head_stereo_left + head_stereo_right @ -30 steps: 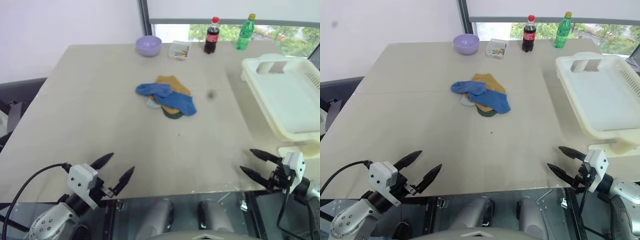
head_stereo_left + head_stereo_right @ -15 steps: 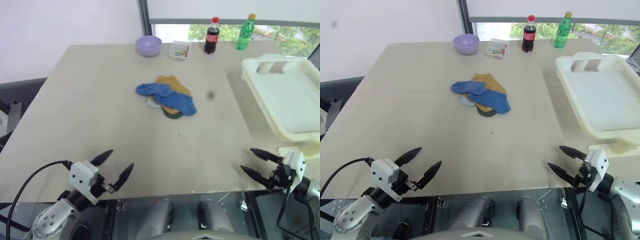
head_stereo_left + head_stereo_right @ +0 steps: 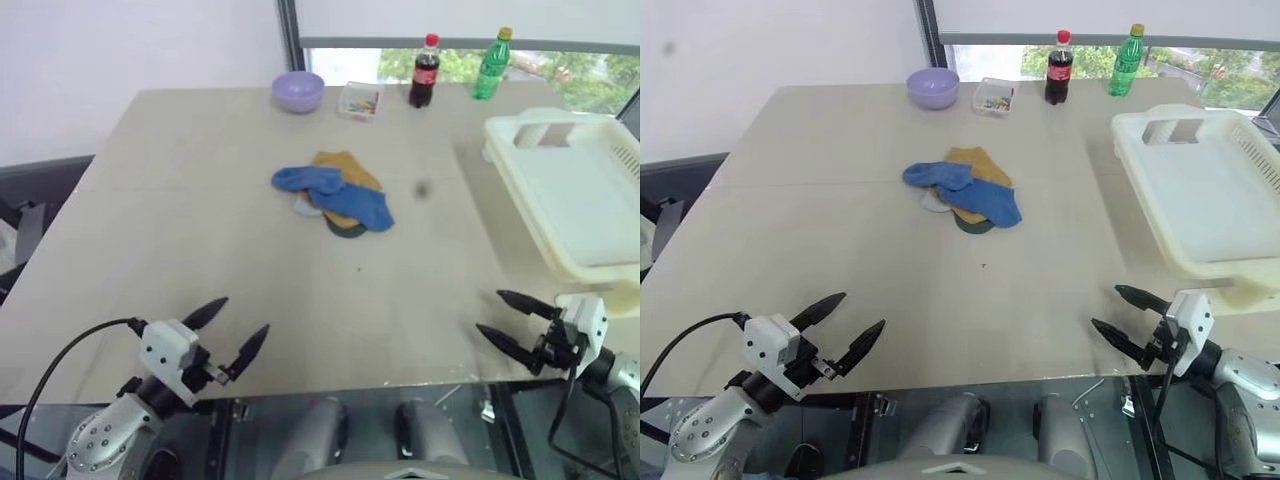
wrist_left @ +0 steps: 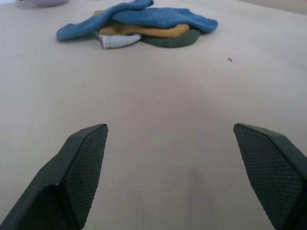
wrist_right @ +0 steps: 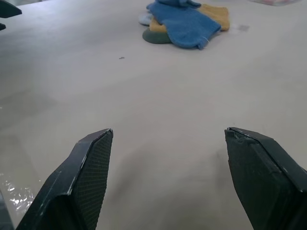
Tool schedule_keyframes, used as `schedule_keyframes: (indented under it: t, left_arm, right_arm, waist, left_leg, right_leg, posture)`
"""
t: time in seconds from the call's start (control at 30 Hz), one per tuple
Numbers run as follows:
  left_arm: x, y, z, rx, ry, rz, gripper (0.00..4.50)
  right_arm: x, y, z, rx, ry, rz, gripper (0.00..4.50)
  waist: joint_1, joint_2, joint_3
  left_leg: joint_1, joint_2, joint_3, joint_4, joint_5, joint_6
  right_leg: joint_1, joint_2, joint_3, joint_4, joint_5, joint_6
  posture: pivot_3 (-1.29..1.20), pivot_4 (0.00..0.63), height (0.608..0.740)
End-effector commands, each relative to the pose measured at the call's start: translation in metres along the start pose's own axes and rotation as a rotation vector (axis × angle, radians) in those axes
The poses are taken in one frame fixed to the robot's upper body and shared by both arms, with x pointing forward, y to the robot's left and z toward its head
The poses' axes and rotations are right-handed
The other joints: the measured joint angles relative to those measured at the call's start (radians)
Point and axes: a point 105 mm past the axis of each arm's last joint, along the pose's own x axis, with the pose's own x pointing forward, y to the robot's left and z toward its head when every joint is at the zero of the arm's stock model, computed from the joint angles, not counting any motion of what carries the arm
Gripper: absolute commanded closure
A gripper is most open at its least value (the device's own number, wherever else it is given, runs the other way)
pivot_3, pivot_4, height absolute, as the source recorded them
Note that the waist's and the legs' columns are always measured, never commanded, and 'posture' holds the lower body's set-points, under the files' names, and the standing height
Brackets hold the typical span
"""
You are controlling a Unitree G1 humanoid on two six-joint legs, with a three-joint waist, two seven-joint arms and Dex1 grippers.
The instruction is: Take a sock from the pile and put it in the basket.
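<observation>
Both grippers, left (image 3: 232,330) and right (image 3: 508,320), fingers spread, empty. Pile (image 3: 335,197) at 12 o'clock, overlapped: risk snagging two socks. Basket (image 3: 575,195) at 2.

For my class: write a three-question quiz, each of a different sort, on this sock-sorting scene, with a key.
1. True or false: the left end effector is shut on a sock.
2. Multiple choice: the basket holds A) one sock, B) a bottle, C) no socks.
3. Fill in: the sock lying on top of the pile is ____ in colour.

Key:
1. False. Both it and the right end effector are open and holding nothing, at the near edge of the table, apart from the pile.
2. C.
3. Blue.
</observation>
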Motion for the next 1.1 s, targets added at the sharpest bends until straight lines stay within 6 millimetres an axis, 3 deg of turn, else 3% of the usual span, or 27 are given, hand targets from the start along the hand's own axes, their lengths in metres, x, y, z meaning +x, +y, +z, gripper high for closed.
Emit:
schedule_keyframes:
  t: [0.03,0.23,0.33,0.53,0.73,1.1]
  left_arm:
    - [0.031,0.005,0.012,0.026,0.017,0.059,0.00]
    - [0.118,0.004,0.047,0.125,-0.047,0.091,0.00]
    - [0.160,0.010,0.052,0.201,-0.012,0.123,0.00]
    - [0.221,0.015,0.082,0.262,-0.046,0.162,0.00]
    - [0.252,0.025,0.102,0.289,-0.080,0.222,0.00]
    - [0.273,0.022,0.098,0.377,-0.021,0.192,0.00]
  right_arm:
    - [0.012,0.012,0.027,-0.027,-0.059,0.084,0.69]
    - [0.034,0.018,0.058,-0.038,-0.147,0.092,0.69]
    - [0.042,0.017,0.061,-0.045,-0.133,0.084,0.69]
    - [0.045,0.013,0.063,-0.051,-0.130,0.018,0.69]
    - [0.045,0.018,0.058,-0.058,-0.126,-0.018,0.69]
    - [0.040,0.015,0.055,-0.071,-0.129,-0.068,0.69]
  waist:
    - [0.006,0.001,0.000]
    - [0.021,-0.001,-0.001]
    - [0.025,-0.001,-0.001]
    - [0.023,-0.003,0.000]
    - [0.019,-0.004,0.001]
    - [0.019,-0.004,0.001]
  left_leg:
    - [0.000,0.000,0.000,0.001,0.000,0.000]
    - [0.001,-0.001,-0.001,0.004,0.001,-0.002]
    - [0.001,-0.002,-0.001,0.003,0.003,-0.005]
    - [-0.003,-0.002,-0.001,0.003,0.006,-0.001]
    - [-0.003,-0.003,-0.001,0.003,0.006,-0.001]
    - [-0.003,-0.003,-0.001,0.004,0.006,-0.001]
  right_leg:
    - [0.000,0.000,0.000,0.000,0.000,0.000]
    - [0.001,0.001,-0.001,0.002,0.001,0.000]
    - [0.000,0.001,-0.001,0.003,0.001,0.000]
    - [-0.003,0.000,0.000,0.003,0.001,0.000]
    - [-0.003,0.000,0.000,0.003,0.001,0.001]
    - [-0.003,0.000,-0.001,0.005,0.001,0.001]
  posture:
    - [0.00,0.150,0.740]
    - [0.00,0.150,0.740]
    - [0.00,0.150,0.740]
    - [0.00,0.150,0.740]
    - [0.00,0.150,0.740]
    - [0.00,0.150,0.740]
